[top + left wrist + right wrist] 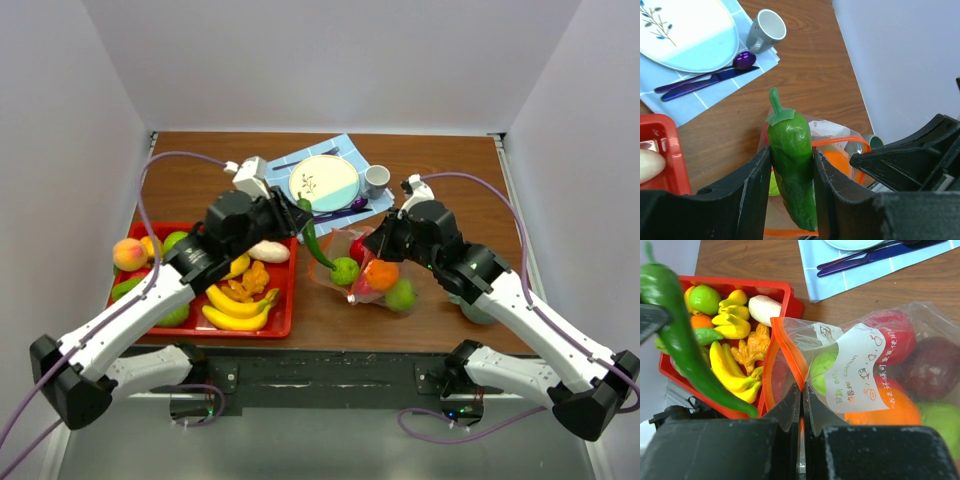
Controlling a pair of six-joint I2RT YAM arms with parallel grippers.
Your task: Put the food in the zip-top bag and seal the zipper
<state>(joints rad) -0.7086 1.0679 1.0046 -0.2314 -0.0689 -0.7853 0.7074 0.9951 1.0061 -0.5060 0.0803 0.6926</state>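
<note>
Left wrist view puts the left gripper (791,161) front and centre. Its 2 jaws are partly closed, clamped on the flanks of a long green pepper (789,137), stem up and pointed end down. That upright hold looks deliberate, since the narrow end can enter the zip-top bag (832,131) first. Below the pepper the zipper (840,142) runs as an orange-red loop, so the mouth is spread open rather than lying flat. The pepper's lower end hangs over that loop; whether it is already inside the rim I cannot tell.

Right wrist view explains the open mouth. The right gripper (801,392) has its jaws pressed together on the near lip of the bag, pinching plastic and strip. This seems to lift that edge off the table (450,160) and hold the opening toward the left arm. Inside the bag lie a red apple (897,335), an orange (885,415) and a green apple (821,369), plus a darker fruit I cannot name.

Top external view places the bag just right of the red tray (260,333), where bananas (235,312) and other pieces wait, so much of the food (130,254) is outside. My judgement is that the step in hand is dropping the pepper in, and sealing is far off. Releasing too early risks the pepper glancing off the rim.
</note>
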